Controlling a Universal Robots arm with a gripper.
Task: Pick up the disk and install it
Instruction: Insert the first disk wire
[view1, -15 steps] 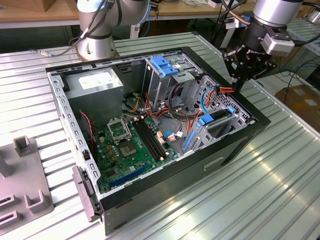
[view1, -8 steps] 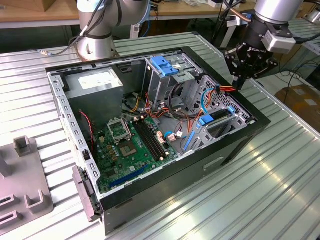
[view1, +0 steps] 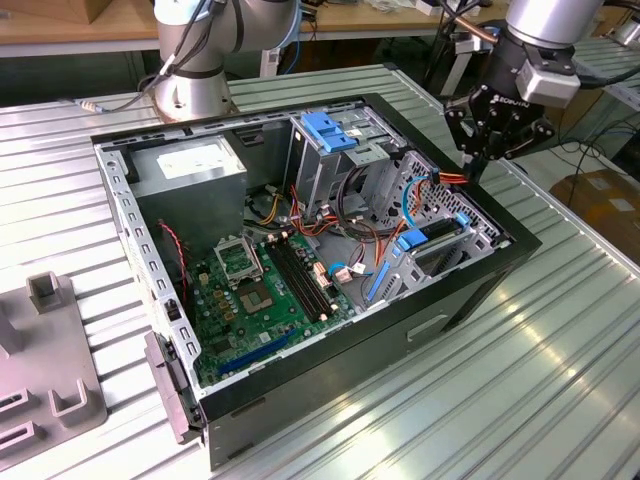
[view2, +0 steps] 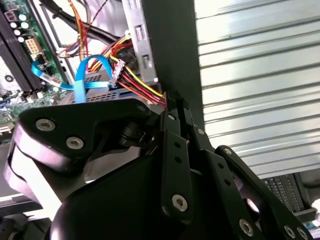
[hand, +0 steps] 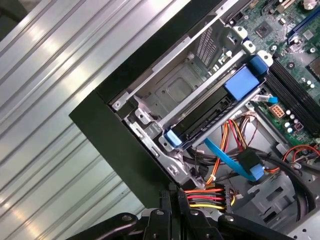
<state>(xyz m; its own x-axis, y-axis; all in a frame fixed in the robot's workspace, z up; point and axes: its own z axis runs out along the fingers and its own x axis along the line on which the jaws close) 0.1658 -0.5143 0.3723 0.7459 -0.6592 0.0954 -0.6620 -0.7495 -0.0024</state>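
Your gripper (view1: 480, 160), pressed together on the power wires, hangs over the corner of the case (view1: 330, 390), and the disk (hand: 210, 112) sits in the drive cage (hand: 180, 95) just below and inward, long axis along that wall.

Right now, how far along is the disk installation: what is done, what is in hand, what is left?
Done: the disk lies in its bay in the computer case, with blue rails along it. In hand: the power wires. The gripper hangs above the case's edge, jaws closed on the wires. Left: whether the disk is fully seated cannot be told.
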